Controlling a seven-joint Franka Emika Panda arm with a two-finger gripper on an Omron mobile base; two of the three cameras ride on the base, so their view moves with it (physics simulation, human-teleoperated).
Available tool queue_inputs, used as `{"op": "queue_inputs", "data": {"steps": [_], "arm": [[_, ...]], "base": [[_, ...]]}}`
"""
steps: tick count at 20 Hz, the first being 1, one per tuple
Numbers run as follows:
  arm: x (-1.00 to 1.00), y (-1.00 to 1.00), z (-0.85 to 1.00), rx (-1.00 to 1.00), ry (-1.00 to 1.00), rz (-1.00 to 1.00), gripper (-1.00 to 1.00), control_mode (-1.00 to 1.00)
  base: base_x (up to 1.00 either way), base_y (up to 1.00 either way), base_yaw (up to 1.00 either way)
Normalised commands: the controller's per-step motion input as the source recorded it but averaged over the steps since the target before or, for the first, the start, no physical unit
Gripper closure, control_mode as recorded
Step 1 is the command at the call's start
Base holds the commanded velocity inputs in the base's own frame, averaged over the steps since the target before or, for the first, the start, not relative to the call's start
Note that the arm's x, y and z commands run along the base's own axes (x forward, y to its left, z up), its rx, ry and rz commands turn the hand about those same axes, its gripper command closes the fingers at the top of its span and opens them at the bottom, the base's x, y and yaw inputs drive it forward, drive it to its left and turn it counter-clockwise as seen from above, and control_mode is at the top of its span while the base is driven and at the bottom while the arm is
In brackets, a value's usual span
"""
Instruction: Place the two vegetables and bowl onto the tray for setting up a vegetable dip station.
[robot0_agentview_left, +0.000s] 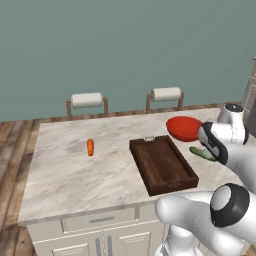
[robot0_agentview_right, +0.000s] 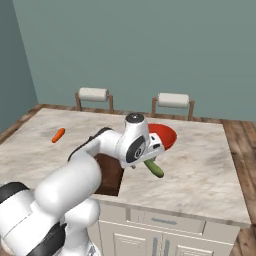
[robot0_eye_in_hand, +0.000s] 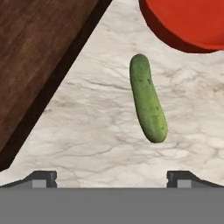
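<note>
Hovering with jaws spread wide, the gripper sits above the cucumber, which lies on the counter between tray and bowl. Carrot rests near the counter's left edge.

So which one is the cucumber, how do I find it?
Look at the marble counter and find the dark wooden tray. Just past its right side, below the red bowl, lies the cucumber. It is the one long, bumpy green thing there.

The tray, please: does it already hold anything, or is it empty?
Empty as far as visible: the tray shows bare wood; carrot, cucumber and bowl lie on the counter.
</note>
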Motion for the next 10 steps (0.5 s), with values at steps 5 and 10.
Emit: {"op": "queue_inputs", "data": {"steps": [5,10], "arm": [[0.21,-0.06,-0.25,0.0,0.01,0.0,-1.0,-1.0],[0.22,0.0,-0.22,0.0,0.02,0.0,-1.0,-1.0]], "base": [[0.0,0.0,0.0],[0.0,0.0,0.0]]}}
